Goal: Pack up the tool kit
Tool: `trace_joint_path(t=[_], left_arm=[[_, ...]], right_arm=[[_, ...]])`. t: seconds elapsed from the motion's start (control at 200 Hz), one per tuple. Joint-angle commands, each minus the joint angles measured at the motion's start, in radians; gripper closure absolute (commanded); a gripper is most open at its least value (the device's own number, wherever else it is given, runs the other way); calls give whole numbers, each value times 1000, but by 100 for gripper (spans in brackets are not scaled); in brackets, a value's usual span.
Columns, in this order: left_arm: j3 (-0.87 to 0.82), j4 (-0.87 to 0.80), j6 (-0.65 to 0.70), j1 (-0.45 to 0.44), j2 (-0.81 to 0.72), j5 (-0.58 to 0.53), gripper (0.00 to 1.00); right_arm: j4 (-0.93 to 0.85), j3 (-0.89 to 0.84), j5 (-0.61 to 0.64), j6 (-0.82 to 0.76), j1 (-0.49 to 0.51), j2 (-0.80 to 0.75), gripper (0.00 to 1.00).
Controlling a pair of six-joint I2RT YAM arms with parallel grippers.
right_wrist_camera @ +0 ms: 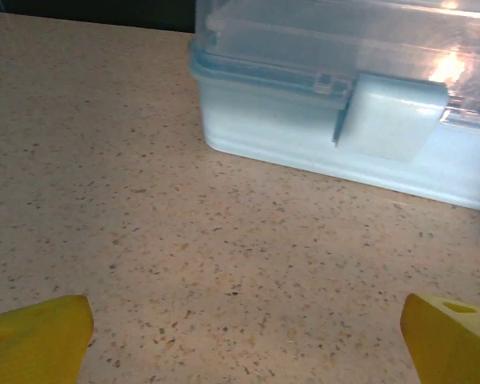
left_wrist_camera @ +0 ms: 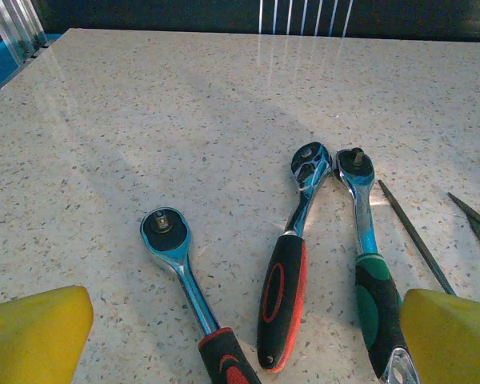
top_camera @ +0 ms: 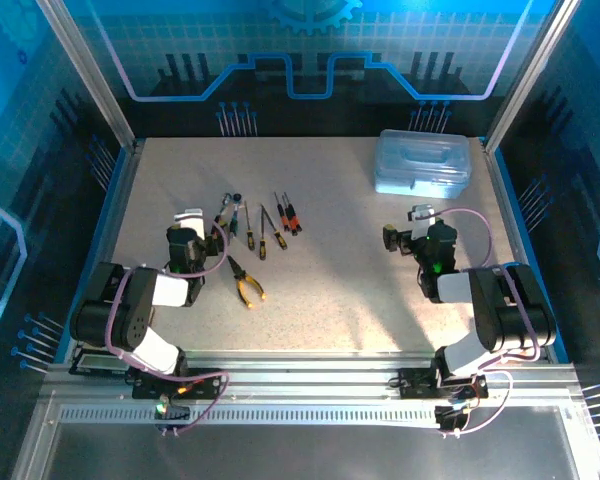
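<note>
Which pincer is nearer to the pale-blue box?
The right one. The right pincer is just in front of the box, facing its latch; the left pincer is far off, by the ratchets.

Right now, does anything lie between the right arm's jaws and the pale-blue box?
Nothing. The right wrist view shows bare speckled tabletop running from the open right jaws up to the pale-blue box.

Looks like a robotics lab cell: speckled worktop (top_camera: 350, 290) fenced by aluminium posts (top_camera: 85, 65), backed by blue-lit panels (top_camera: 310, 45) printed with gear and circuit lines, slotted rail (top_camera: 310, 412) along the near edge.
</note>
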Motion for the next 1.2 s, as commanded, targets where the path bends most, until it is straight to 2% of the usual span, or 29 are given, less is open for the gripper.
trace_joint_path(t=[0.0, 1.091, 1.151, 1.196], left_arm=[[12, 33, 0, 9, 0, 21, 1], [21, 10, -11, 30, -5, 59, 1], [32, -21, -14, 20, -36, -18, 1], [86, -211, -33, 17, -119, -48, 1]], right_arm=[[12, 21, -43, -6, -14, 5, 0], [9, 25, -44, 1, -20, 5, 0], [-121, 76, 10, -5, 0, -48, 0], [-242, 119, 31, -22, 17, -119, 0]])
